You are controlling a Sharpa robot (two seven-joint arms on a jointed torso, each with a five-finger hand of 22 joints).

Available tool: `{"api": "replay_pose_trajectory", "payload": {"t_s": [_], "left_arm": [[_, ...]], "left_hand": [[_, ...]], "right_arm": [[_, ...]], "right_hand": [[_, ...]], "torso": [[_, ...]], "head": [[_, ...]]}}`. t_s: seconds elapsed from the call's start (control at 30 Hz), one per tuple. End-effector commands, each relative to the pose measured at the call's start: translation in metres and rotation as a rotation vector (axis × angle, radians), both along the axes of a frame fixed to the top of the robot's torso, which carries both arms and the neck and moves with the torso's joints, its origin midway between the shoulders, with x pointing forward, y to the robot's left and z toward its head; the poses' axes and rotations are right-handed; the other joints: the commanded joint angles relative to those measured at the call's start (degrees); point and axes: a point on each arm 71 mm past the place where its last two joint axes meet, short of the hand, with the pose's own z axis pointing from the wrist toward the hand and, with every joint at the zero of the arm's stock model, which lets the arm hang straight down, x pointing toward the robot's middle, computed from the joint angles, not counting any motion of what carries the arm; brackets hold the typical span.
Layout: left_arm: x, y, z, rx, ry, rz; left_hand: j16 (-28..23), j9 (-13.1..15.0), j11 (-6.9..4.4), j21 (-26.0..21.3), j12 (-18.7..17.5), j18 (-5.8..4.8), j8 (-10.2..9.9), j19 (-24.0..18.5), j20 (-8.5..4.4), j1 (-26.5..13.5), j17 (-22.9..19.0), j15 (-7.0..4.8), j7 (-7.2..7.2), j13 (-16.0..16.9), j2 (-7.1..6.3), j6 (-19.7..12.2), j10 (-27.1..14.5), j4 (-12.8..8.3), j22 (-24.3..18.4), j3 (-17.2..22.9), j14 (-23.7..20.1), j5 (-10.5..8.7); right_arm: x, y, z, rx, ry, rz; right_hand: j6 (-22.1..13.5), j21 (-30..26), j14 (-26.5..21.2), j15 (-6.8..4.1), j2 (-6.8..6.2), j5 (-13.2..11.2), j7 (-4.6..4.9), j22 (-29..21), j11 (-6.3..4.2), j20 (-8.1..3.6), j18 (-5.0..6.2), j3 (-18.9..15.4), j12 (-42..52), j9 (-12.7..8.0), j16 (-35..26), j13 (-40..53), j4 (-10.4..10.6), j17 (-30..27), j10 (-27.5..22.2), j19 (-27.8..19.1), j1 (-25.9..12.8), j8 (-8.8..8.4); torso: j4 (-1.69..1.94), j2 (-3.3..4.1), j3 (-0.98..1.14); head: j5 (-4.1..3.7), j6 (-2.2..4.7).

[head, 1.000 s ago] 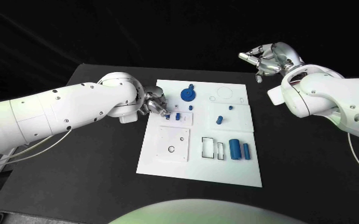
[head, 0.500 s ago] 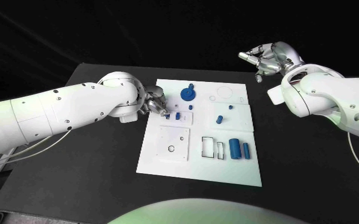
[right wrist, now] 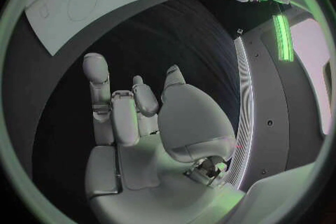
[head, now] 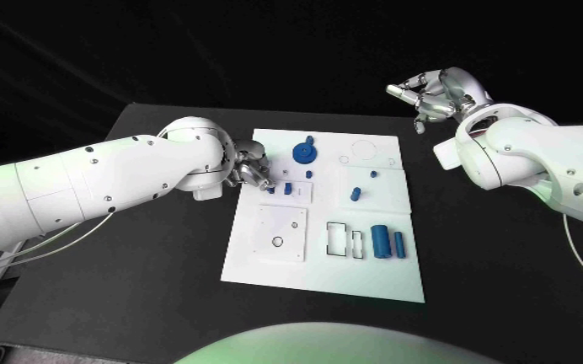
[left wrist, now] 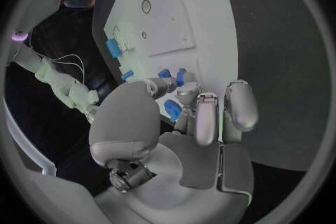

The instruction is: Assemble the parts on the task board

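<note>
Left hand (head: 253,170) down at task board (head: 322,275) left edge, fingertips pinching small blue part (left wrist: 172,108), apparently seating it beside blue peg (head: 288,188). Right hand (head: 435,99) raised off far right of table, fingers loosely curled, holding nothing. Insertion step likely under way. Next: press part home, release, then fetch blue cylinder (head: 382,243) near right.

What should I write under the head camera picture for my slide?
Left hand reaches small blue parts on the white task board; right hand waits beyond it.
</note>
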Motion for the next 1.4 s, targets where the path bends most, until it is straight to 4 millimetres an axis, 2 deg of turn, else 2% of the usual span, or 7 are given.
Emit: {"api": "replay_pose_trajectory", "payload": {"t_s": [0.03, 0.9, 1.2, 1.23, 1.27, 1.3, 1.4], "left_arm": [[-0.0018, -0.0030, -0.0011, 0.017, 0.015, -0.019], [-0.0035, -0.0053, -0.0031, 0.032, 0.030, -0.034], [-0.0010, -0.0035, -0.0021, 0.028, 0.005, -0.022], [-0.0003, -0.0035, -0.0011, 0.015, -0.009, -0.017], [0.0000, -0.0036, -0.0004, 0.006, -0.019, -0.013], [0.0003, -0.0038, 0.0004, -0.005, -0.029, -0.009], [0.0005, -0.0039, 0.0022, -0.034, -0.048, 0.003]], "left_hand": [[0.22, 0.05, 0.14, 0.24, 0.37, -0.44, 0.27, 0.31, -0.23, -0.43, 9.20, -0.51, -0.17, 0.06, -0.03, 0.14, 0.38, -11.00, 0.04, 11.25, 4.18, 0.24], [0.23, 0.06, -0.02, 0.26, 0.69, -0.44, 0.38, 0.32, -0.33, -0.98, 9.23, -0.63, -0.33, 0.61, -0.53, 0.54, 0.96, -11.41, 0.04, 11.49, 4.19, 1.30], [0.22, 0.09, -0.20, 0.44, 0.85, -0.49, 0.54, 0.49, -0.49, -1.72, 9.23, -0.81, -0.53, 0.97, -1.03, 1.01, 1.47, -11.83, 0.36, 11.68, 4.20, 3.42], [0.23, 0.09, -0.24, 0.49, 0.92, -0.51, 0.56, 0.54, -0.52, -1.83, 9.24, -0.84, -0.56, 1.09, -1.09, 1.09, 1.59, -11.89, 0.45, 11.69, 4.21, 3.90], [0.23, 0.11, -0.36, 0.80, 1.28, -0.63, 0.67, 0.87, -0.62, -2.12, 9.25, -0.93, -0.67, 1.71, -1.30, 1.39, 2.06, -12.07, 1.06, 11.68, 4.21, 5.68], [0.24, 0.11, -0.40, 0.99, 1.47, -0.70, 0.70, 1.07, -0.66, -2.23, 9.27, -0.97, -0.73, 2.04, -1.33, 1.50, 2.30, -12.13, 1.43, 11.67, 4.22, 6.25], [0.24, 0.11, -0.42, 1.10, 1.51, -0.74, 0.71, 1.18, -0.67, -2.26, 9.26, -0.99, -0.75, 2.11, -1.33, 1.56, 2.36, -12.17, 1.64, 11.68, 4.21, 6.49]], "right_arm": [[-0.0002, 0.0007, -0.0002, -0.008, 0.001, 0.009], [0.0002, 0.0006, -0.0006, -0.009, 0.001, 0.010], [0.0002, 0.0008, -0.0007, -0.009, 0.001, 0.010], [0.0002, 0.0008, -0.0008, -0.009, 0.001, 0.010], [0.0002, 0.0008, -0.0008, -0.009, 0.001, 0.010], [0.0002, 0.0008, -0.0009, -0.009, 0.001, 0.010], [0.0002, 0.0005, -0.0010, -0.009, 0.002, 0.009]], "right_hand": [[-0.36, -0.23, 1.01, -0.56, 0.54, -0.14, -0.12, 0.08, 0.00, 0.14, 0.93, -0.22, -0.13, -0.05, -0.19, -0.04, 0.00, 0.03, -0.19, 0.40, -0.07, 0.34], [-0.35, -0.23, 1.04, -0.58, 0.70, -0.14, -0.15, 0.15, -0.02, 0.13, 0.92, -0.57, -0.02, -0.10, -0.18, 0.03, 0.00, 0.11, -0.08, 0.49, -0.12, 0.53], [-0.35, -0.23, 1.04, -0.58, 0.70, -0.14, -0.15, 0.15, -0.02, 0.13, 0.92, -0.57, -0.02, -0.10, -0.18, 0.03, 0.00, 0.11, -0.08, 0.49, -0.12, 0.53], [-0.35, -0.23, 1.04, -0.58, 0.70, -0.14, -0.15, 0.15, -0.02, 0.13, 0.92, -0.57, -0.02, -0.10, -0.18, 0.03, 0.00, 0.11, -0.08, 0.49, -0.12, 0.53], [-0.35, -0.23, 1.04, -0.58, 0.70, -0.14, -0.15, 0.15, -0.02, 0.13, 0.92, -0.57, -0.02, -0.10, -0.18, 0.03, 0.00, 0.11, -0.08, 0.49, -0.12, 0.53], [-0.35, -0.23, 1.04, -0.58, 0.70, -0.14, -0.15, 0.15, -0.02, 0.13, 0.92, -0.57, -0.02, -0.10, -0.18, 0.03, 0.00, 0.11, -0.08, 0.49, -0.12, 0.53], [-0.35, -0.23, 1.04, -0.58, 0.70, -0.14, -0.15, 0.15, -0.02, 0.13, 0.92, -0.57, -0.02, -0.10, -0.18, 0.03, 0.00, 0.11, -0.08, 0.49, -0.12, 0.53]], "torso": [[0.01, 0.02, 0.03], [0.03, 0.01, -0.01], [0.02, 0.01, 0.01], [0.02, 0.01, 0.00], [0.02, 0.02, 0.00], [0.01, 0.02, 0.01], [0.01, 0.05, 0.01]], "head": [[0.02, -0.05], [0.06, -0.28], [0.13, -0.34], [0.15, -0.34], [0.17, -0.35], [0.19, -0.34], [0.18, -0.37]]}}
